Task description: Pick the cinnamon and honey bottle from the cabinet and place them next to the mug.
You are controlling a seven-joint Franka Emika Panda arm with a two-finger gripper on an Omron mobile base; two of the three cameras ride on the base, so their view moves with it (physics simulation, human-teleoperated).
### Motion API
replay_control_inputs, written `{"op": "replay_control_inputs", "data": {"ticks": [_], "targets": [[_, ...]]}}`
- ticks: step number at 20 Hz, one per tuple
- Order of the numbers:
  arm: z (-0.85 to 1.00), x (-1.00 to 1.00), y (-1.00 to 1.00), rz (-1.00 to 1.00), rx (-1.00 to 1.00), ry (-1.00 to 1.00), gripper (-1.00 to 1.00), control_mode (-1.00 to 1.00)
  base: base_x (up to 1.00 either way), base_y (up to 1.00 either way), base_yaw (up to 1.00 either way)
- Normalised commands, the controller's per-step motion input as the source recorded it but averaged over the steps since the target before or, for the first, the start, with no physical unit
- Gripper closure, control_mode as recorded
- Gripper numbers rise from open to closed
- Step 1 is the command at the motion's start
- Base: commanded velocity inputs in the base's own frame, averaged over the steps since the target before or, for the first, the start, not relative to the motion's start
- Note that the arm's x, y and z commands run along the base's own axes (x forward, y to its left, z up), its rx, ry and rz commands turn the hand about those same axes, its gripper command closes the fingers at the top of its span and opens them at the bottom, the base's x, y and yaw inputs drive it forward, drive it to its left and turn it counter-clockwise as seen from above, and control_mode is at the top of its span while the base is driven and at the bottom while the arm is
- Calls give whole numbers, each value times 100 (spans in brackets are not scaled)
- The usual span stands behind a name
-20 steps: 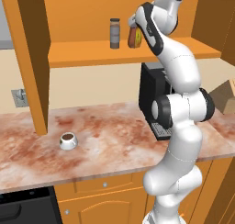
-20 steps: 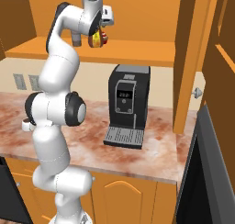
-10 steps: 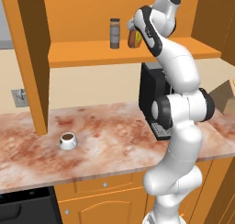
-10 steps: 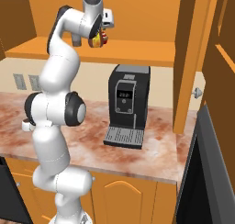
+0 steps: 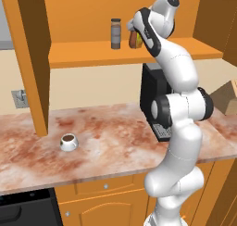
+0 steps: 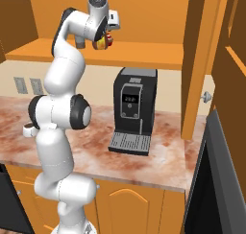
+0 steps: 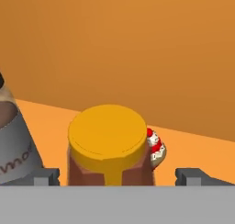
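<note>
Fingers: the gripper (image 7: 117, 177) stood wide open, its two dark tips one on each side of the honey bottle (image 7: 108, 147) and clear of it, holding nothing.
Gripper place: raised at shelf height inside the cabinet (image 5: 28, 58), right at the honey bottle (image 5: 134, 40) in the left base view; the same spot in the right base view (image 6: 103, 36).
Honey bottle: upright on the cabinet shelf (image 5: 88, 53), amber body with a yellow cap; in the hand view the cap sat between the finger tips, seen from slightly above.
Honey bottle, right base view: a yellow and brown patch (image 6: 101, 43) mostly covered by the hand.
Cinnamon: grey jar with a dark top (image 5: 115, 33), upright on the same shelf, just beside the honey bottle on its left in the left base view; in the hand view its grey side (image 7: 13, 145) showed at the left edge.
Cupcake: small red and white thing (image 7: 156, 147) on the shelf just behind the bottle, touching or nearly so, I could not tell which.
Mug: white, with dark liquid (image 5: 68, 141), on the worktop (image 5: 111, 141) below the shelf, well apart from both bottles.
Coffee machine: black (image 6: 130, 108), standing on the worktop under the shelf, right of the arm in the right base view.
</note>
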Motion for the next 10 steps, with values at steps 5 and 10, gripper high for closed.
{"op": "replay_control_inputs", "data": {"ticks": [5, 10], "targets": [[0, 8, 0, 0, 0, 0, -100, -100, 0, 0, 0], [0, 19, 0, 0, 0, 0, -100, -100, 0, 0, 0]]}}
